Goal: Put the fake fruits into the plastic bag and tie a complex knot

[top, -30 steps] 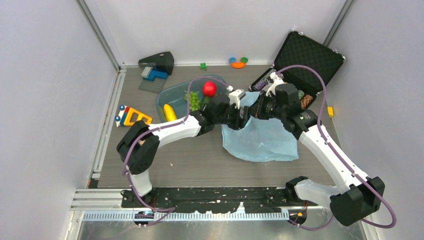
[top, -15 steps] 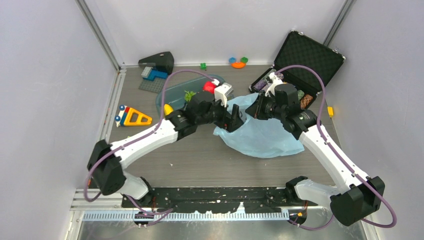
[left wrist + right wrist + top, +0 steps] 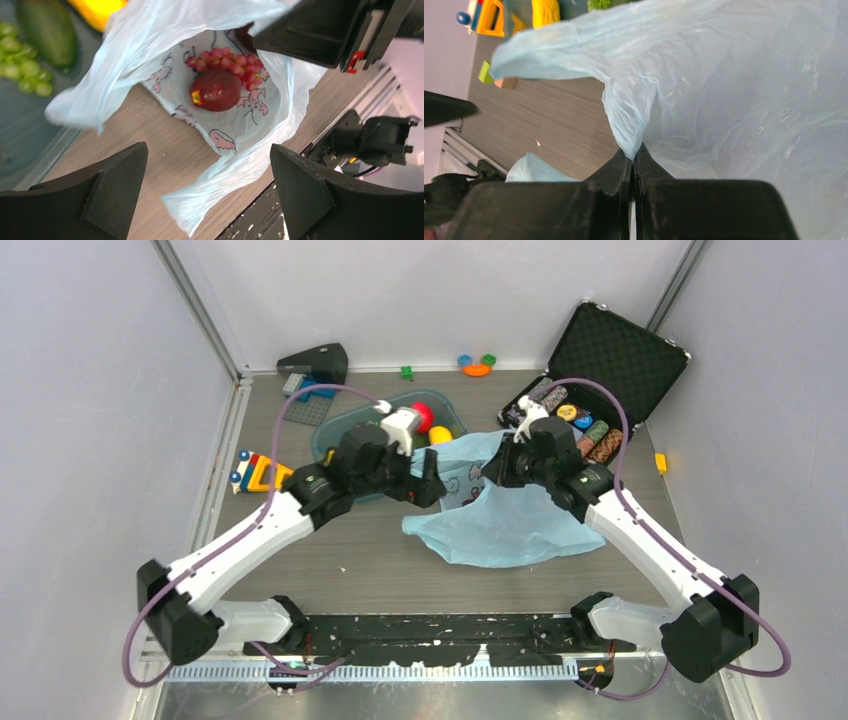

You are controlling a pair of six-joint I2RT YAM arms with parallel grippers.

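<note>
Though unseen from above, grapes [image 3: 225,57] lie inside the bag [image 3: 150,30].

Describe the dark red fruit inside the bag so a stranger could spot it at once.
Find the light-blue plastic bag in the middle of the table, its rim pinched by the right claw. Inside lies a reddish grape bunch; beside it is the dark red fruit, one smooth big ball, not a cluster.

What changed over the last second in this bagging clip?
The left gripper drew back leftward from the mouth of the bag; its jaws now stand wide and empty. The bag's loose near corner spread left too. Inside lie a dark red fruit and red grapes. The right gripper stays pinched on the bag's rim; tub and case did not move.
</note>
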